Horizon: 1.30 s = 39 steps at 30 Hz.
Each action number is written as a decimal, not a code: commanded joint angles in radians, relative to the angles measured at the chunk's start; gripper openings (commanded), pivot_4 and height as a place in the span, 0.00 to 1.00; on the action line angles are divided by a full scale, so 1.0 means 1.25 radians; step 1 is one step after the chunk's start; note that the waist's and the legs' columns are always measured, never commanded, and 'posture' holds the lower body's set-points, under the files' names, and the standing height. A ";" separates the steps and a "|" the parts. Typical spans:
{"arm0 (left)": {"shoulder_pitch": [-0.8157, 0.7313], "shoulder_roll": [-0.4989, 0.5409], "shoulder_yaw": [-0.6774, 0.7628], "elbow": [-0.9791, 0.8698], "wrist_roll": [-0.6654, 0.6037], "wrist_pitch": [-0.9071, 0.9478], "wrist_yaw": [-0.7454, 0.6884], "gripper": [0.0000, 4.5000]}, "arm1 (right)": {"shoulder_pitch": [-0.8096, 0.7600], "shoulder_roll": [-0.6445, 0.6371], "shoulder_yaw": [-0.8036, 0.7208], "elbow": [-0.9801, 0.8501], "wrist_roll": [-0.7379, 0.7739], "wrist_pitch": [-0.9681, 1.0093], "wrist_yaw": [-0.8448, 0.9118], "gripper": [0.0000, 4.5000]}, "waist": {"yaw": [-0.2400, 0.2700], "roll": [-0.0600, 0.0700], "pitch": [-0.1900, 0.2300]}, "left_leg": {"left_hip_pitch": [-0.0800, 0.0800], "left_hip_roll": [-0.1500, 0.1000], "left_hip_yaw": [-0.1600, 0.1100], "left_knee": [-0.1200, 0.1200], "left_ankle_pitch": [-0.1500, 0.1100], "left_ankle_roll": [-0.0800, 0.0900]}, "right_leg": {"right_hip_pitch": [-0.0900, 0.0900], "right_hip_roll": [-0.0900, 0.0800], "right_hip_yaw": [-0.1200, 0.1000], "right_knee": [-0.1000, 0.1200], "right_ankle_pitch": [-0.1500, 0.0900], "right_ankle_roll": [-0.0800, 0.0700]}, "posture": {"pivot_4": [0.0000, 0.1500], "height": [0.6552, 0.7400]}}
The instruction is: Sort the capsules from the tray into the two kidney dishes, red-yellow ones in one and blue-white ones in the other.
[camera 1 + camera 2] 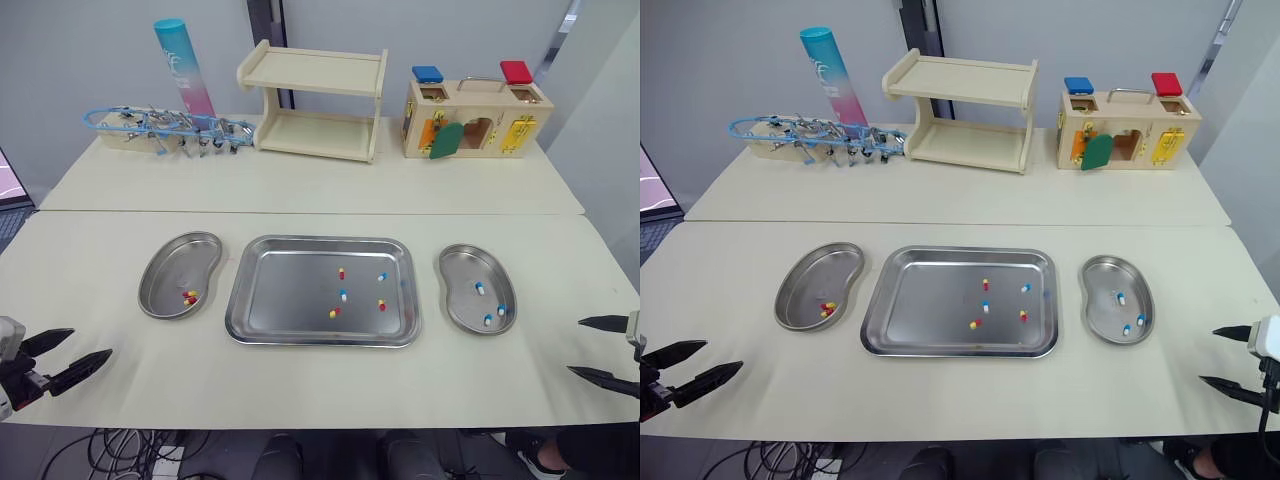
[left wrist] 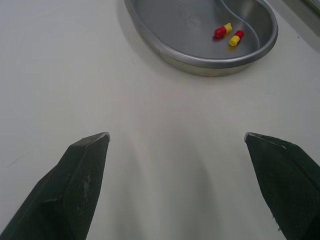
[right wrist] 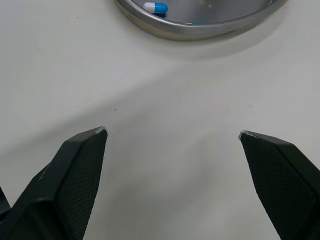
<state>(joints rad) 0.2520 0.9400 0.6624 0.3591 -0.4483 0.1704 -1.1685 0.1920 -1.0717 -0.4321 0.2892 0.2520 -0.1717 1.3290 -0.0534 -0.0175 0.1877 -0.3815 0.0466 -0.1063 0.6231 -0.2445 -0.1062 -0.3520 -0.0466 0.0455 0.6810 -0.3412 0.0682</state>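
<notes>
A steel tray [image 1: 250,290] lies mid-table and holds several capsules, some red-yellow [image 1: 341,272] and some blue-white [image 1: 343,295]. To its left, a kidney dish [image 1: 165,280] contains two red-yellow capsules [image 1: 189,297]. The kidney dish on the right [image 1: 462,270] has three blue-white capsules [image 1: 479,288]. My left gripper [image 1: 90,343] hovers open near the front left edge, short of the left dish [image 2: 200,65]. At the front right, my right gripper [image 1: 574,346] is open, apart from the right dish [image 3: 200,32]. Both grippers are empty.
Along the back of the table stand a wooden two-tier shelf [image 1: 315,100], a wooden lock box [image 1: 475,120], a blue-pink tube [image 1: 185,65] and a blue wire toy [image 1: 165,128]. A seam [image 1: 300,212] runs between the two tabletops.
</notes>
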 commanded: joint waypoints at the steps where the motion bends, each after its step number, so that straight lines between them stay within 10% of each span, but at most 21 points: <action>1: -0.005 0.021 0.009 0.021 0.007 -0.015 -0.006 1.00 | -0.023 -0.020 0.005 0.021 -0.007 -0.020 0.000 0.99 | -0.001 0.000 0.000 | 0.000 0.000 0.000 0.000 0.000 0.000 | 0.000 0.000 0.000 0.000 0.000 0.000 | 1.00 1.00; 16: 0.065 -0.078 -0.090 -0.443 -0.103 0.124 0.012 1.00 | 0.091 0.199 0.076 -0.581 0.173 0.161 -0.180 0.99 | 0.012 0.000 -0.001 | 0.000 0.000 -0.001 0.000 0.000 0.000 | 0.001 0.000 0.000 0.000 0.000 0.000 | 1.00 1.00; 30: -0.325 -0.112 -0.512 -0.650 -0.072 0.323 0.159 1.00 | 0.069 0.316 0.282 -0.704 0.064 0.245 -0.361 0.99 | 0.015 0.000 -0.001 | 0.000 0.000 -0.002 0.002 0.000 0.000 | 0.001 0.001 0.000 0.000 0.001 0.001 | 1.00 1.00; 35: -0.438 -0.190 -0.630 -0.555 0.014 0.326 0.204 0.66 | 0.055 0.317 0.302 -0.700 0.057 0.257 -0.376 1.00 | 0.019 0.000 -0.001 | -0.001 0.000 -0.002 0.003 0.000 0.000 | 0.001 0.001 -0.001 0.001 0.001 0.001 | 1.00 1.00; 39: -0.473 -0.225 -0.699 -0.520 0.052 0.331 0.204 0.66 | 0.055 0.323 0.313 -0.705 0.050 0.260 -0.390 1.00 | 0.018 0.000 -0.001 | -0.001 -0.001 -0.002 0.003 0.000 0.000 | 0.001 0.001 0.000 0.000 0.001 0.001 | 1.00 1.00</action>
<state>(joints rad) -0.3237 0.6630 -0.1865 -0.2862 -0.4066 0.5842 -0.9139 0.2604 -0.6727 -0.0417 -0.5563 0.3142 0.1578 0.8517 -0.0313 -0.0180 0.1867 -0.3833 0.0461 -0.1089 0.6266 -0.2444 -0.1063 -0.3510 -0.0458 0.0448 0.6815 -0.3401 0.0699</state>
